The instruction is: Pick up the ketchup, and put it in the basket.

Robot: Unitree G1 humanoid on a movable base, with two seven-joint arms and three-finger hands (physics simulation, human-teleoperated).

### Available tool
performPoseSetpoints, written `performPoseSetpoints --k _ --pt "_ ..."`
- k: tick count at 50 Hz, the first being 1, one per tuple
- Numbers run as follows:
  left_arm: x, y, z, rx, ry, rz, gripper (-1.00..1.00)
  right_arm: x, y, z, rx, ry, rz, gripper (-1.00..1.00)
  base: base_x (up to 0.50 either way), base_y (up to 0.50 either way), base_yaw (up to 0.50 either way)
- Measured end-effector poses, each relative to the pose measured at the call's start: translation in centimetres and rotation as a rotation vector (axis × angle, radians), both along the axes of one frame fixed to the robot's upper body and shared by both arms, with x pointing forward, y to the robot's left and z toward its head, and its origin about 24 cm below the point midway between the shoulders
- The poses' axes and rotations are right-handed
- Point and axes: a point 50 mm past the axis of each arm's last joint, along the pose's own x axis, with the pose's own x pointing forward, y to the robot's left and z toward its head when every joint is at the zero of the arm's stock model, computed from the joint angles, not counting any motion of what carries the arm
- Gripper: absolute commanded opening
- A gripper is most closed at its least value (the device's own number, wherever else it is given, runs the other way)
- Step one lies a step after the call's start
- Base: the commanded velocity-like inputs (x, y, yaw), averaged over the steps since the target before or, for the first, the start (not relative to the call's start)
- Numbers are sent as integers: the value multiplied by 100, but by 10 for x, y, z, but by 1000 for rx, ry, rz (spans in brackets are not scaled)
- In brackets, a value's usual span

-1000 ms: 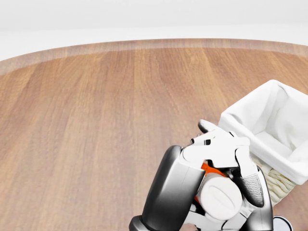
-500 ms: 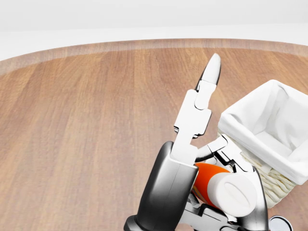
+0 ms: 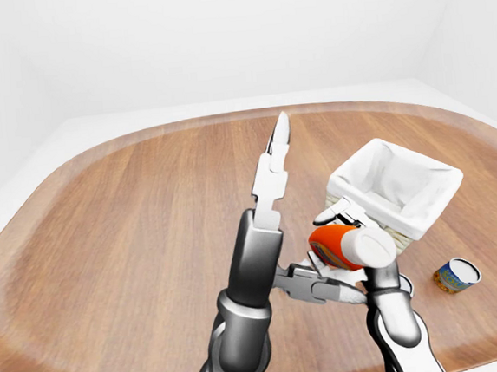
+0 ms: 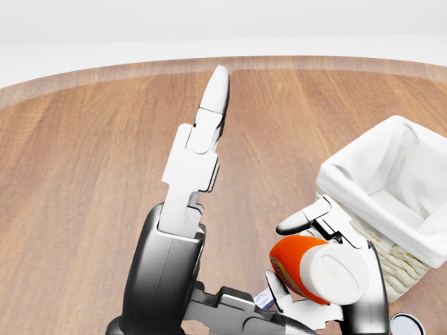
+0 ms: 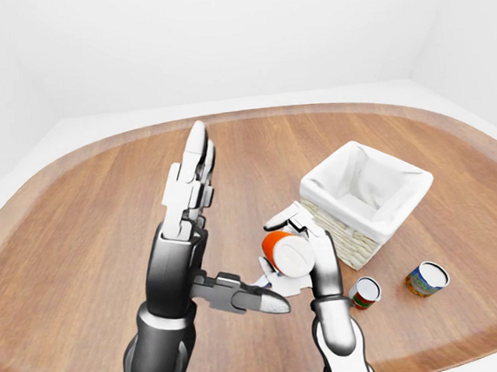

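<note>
The ketchup point(image 4: 302, 266) is an orange-red bottle with a white cap point(image 4: 339, 275) turned toward the camera. My right hand point(image 5: 277, 248) is shut on it, holding it just left of the basket, fingers wrapped over its top and underside. The basket point(image 5: 341, 204) is wicker with a white cloth lining and stands at the right of the wooden table. To the left of the bottle my left hand point(image 5: 235, 226) is open and apart from it, its fingers point(image 4: 209, 112) stretched straight up and its thumb pointing right under the bottle.
Two small cans point(image 5: 363, 292) point(image 5: 426, 277) stand on the table below and right of the basket. The oval wooden table point(image 3: 105, 233) has a raised rim, and white floor and walls lie around it.
The left hand has let go of the bottle, stretched its fingers and swung to the left. The ketchup stays in the right hand, now showing more fully.
</note>
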Motion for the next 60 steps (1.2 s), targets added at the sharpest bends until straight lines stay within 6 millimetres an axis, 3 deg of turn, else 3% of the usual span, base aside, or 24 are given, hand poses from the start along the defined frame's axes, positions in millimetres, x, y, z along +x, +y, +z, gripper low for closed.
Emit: performPoseSetpoints --k 20,35,46,60 --pt "30 63 -28 19 148 214 100 0 -1 1 -8 -8 -13 -100 0 0 0" --pt "55 111 -81 7 384 367 100 0 -3 2 -10 -14 -14 -100 0 0 0" --pt "63 130 -116 -9 483 420 100 1 -3 2 -2 -13 -7 -100 0 0 0" --pt "67 140 -138 -18 555 453 100 0 -4 2 20 -2 11 -100 0 0 0"
